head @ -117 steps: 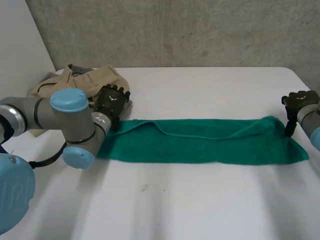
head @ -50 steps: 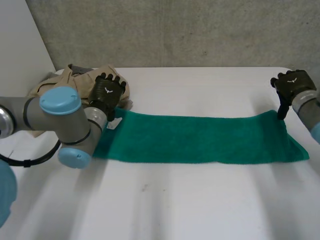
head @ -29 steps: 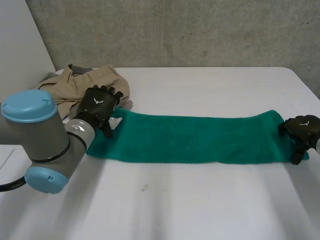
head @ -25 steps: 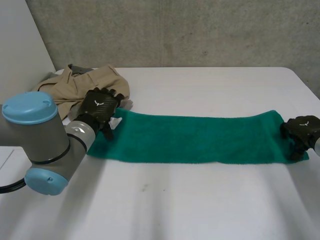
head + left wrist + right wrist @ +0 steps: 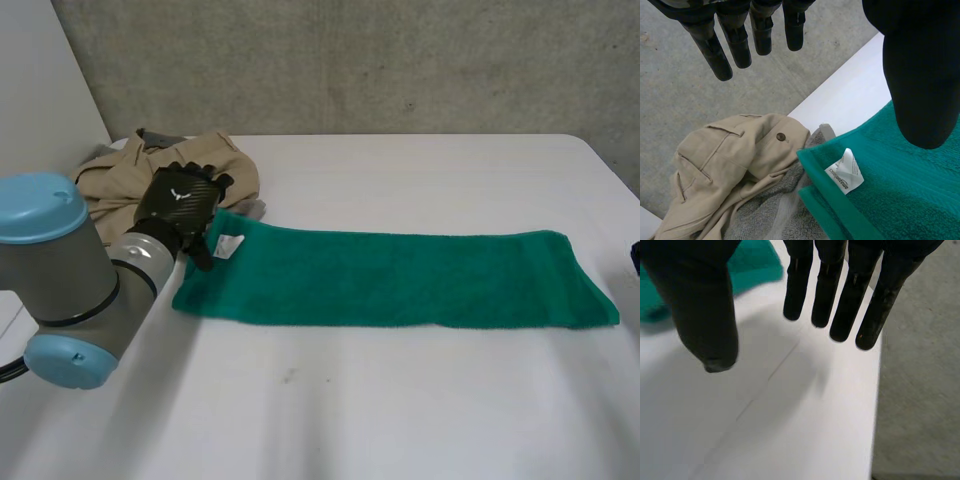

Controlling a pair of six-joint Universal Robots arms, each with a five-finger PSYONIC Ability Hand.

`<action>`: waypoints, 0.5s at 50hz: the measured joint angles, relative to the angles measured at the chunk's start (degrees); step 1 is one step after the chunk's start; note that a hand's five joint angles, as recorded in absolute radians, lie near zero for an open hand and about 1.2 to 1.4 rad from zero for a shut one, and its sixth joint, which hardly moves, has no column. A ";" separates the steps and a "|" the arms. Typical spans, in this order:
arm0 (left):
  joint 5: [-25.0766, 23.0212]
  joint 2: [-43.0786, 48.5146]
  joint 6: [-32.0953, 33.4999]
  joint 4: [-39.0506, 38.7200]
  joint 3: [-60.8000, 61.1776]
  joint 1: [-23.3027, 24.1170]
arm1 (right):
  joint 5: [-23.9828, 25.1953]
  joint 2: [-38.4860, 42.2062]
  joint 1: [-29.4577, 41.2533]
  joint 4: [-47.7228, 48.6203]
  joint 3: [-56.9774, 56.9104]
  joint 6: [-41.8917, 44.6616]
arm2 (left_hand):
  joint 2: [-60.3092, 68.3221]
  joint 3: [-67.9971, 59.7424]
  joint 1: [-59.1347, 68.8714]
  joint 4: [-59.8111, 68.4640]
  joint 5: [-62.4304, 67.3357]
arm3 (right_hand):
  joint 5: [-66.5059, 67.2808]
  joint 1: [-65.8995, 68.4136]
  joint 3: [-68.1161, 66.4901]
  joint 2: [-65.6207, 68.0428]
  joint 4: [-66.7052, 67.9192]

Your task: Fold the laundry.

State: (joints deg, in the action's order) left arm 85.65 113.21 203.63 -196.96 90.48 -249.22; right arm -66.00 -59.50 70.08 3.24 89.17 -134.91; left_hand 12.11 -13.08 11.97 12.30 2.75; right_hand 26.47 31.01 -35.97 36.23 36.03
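The green towel lies doubled in a long strip mid-frame, with cross folds and the crumpled trousers at upper left apparently pending, while the left hand and right hand keep their fingers straight and empty.

Fuzzy terry towel, smooth matt table

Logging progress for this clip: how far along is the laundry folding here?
Done: the green terry towel lies flat as a long strip, doubled at its label end. In hand: nothing; the left hand hovers open over that end, the right hand open over the white table. Left: folding the strip shorter, then the beige trousers and grey cloth heaped beside it.
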 measured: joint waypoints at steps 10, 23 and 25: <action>-0.04 -0.50 -0.60 -0.03 1.48 0.54 | 12.86 -4.83 -0.33 -0.46 6.84 -5.33 | 0.00 0.00 0.00 0.00 0.00 | -12.37 -9.24 11.30 -11.53 -11.86; -0.87 -0.30 -1.91 -0.04 1.59 0.64 | 9.98 -0.91 2.11 3.03 7.19 -4.63 | 0.00 0.00 0.00 0.00 0.00 | -5.33 -3.54 3.54 -3.85 -3.84; -0.93 -0.25 -1.91 -0.04 1.60 0.60 | 9.46 0.06 2.37 3.37 6.52 -4.50 | 0.00 0.00 0.00 0.00 0.00 | -4.22 -2.44 2.31 -2.58 -2.71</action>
State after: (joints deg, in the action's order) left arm 84.72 112.96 201.72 -197.00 92.08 -248.61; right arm -56.53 -59.45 72.45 6.61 95.68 -139.41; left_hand 12.11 -13.08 11.97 12.30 2.75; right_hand 22.25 28.57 -33.66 33.65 33.32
